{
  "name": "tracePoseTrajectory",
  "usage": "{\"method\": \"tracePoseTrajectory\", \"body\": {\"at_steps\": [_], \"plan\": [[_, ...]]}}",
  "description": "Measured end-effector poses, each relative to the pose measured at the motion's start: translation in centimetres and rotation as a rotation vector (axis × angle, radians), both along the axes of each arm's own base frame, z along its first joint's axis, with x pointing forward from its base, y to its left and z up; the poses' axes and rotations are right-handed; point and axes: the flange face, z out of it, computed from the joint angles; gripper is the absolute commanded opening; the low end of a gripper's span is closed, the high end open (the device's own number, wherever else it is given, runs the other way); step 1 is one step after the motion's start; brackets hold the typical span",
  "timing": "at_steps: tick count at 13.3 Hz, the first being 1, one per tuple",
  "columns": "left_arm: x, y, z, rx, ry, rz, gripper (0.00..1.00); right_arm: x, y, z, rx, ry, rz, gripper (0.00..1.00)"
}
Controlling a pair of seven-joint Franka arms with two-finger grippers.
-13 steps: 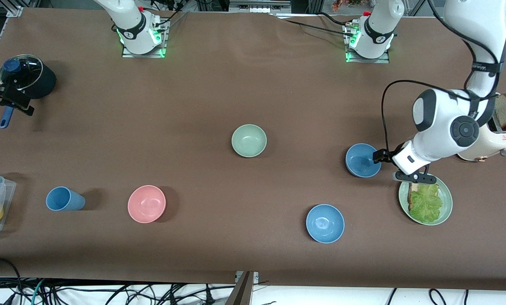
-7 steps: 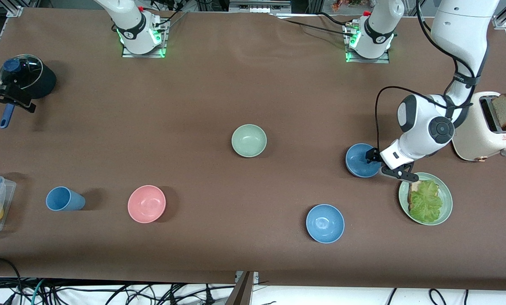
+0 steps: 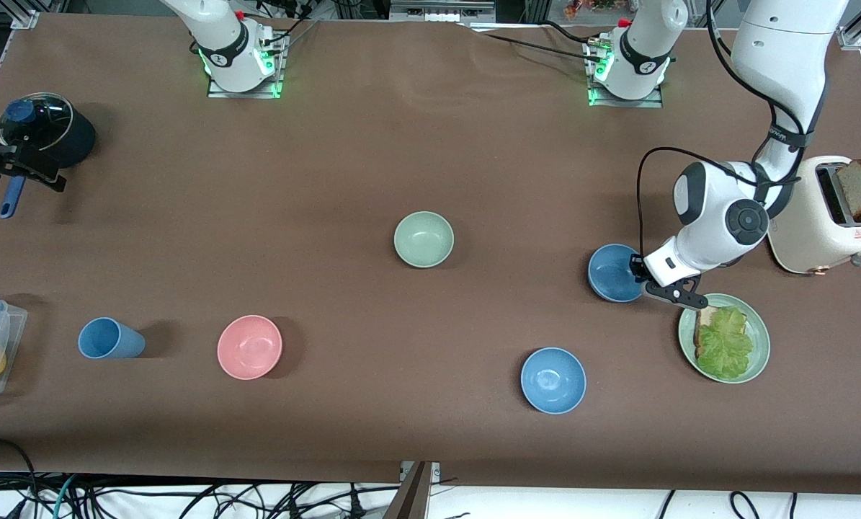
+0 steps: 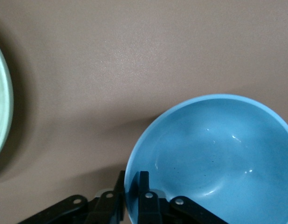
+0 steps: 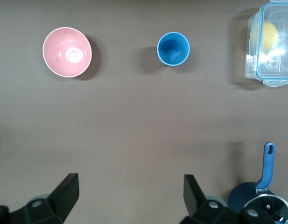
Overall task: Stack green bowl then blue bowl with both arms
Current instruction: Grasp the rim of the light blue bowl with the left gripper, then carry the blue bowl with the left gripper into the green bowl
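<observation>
Blue bowl: the blue bowl (image 3: 615, 272) sat on the table (image 3: 430, 158) toward the left arm's end, just beside the green plate (image 3: 758, 339) of bread and lettuce, well apart from the green bowl.
Left pincer: the left pincer (image 4: 130, 198) was clamped on the blue bowl's rim, one finger inside the wall and one outside; the bowl appeared to rest on the table.
Green bowl: the green bowl (image 3: 424, 239) stood alone near the table's middle, untouched.
Right pincer: the right pincer (image 5: 129, 193) hung spread wide and empty over the right arm's end, by the black pot (image 3: 48, 130); that arm waited.
Step in hand: judged to be the grasp of the blue bowl, just secured.
Next move: probably a level lift, then a carry to over the green bowl and a centred lowering into it.
Other bowls: a brighter blue bowl (image 3: 553, 380) and a pink bowl (image 3: 249, 347) lay nearer the front camera.
</observation>
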Motion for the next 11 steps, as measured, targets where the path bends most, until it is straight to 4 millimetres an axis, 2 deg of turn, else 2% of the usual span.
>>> {"method": "tracePoseTrajectory", "body": {"at_steps": [4,6,7,9,11], "plan": [[0.3,-0.2,0.9,-0.002,-0.012,-0.005,0.0,0.0,0.0,0.0,0.0,0.001,0.0,0.99],[1.2,-0.3,2.4,-0.004,-0.011,-0.007,0.0,0.0,0.0,0.0,0.0,0.001,0.001,0.99],[2.0,-0.4,4.0,-0.007,0.007,-0.011,0.0,0.0,0.0,0.0,0.0,0.001,0.001,0.99],[4.0,-1.0,8.8,-0.015,0.044,-0.025,0.0,0.0,0.1,0.0,0.0,0.001,0.001,0.99],[5.3,-2.8,13.0,-0.02,0.05,-0.049,0.0,0.0,0.1,0.0,0.0,0.001,0.001,0.99]]}}
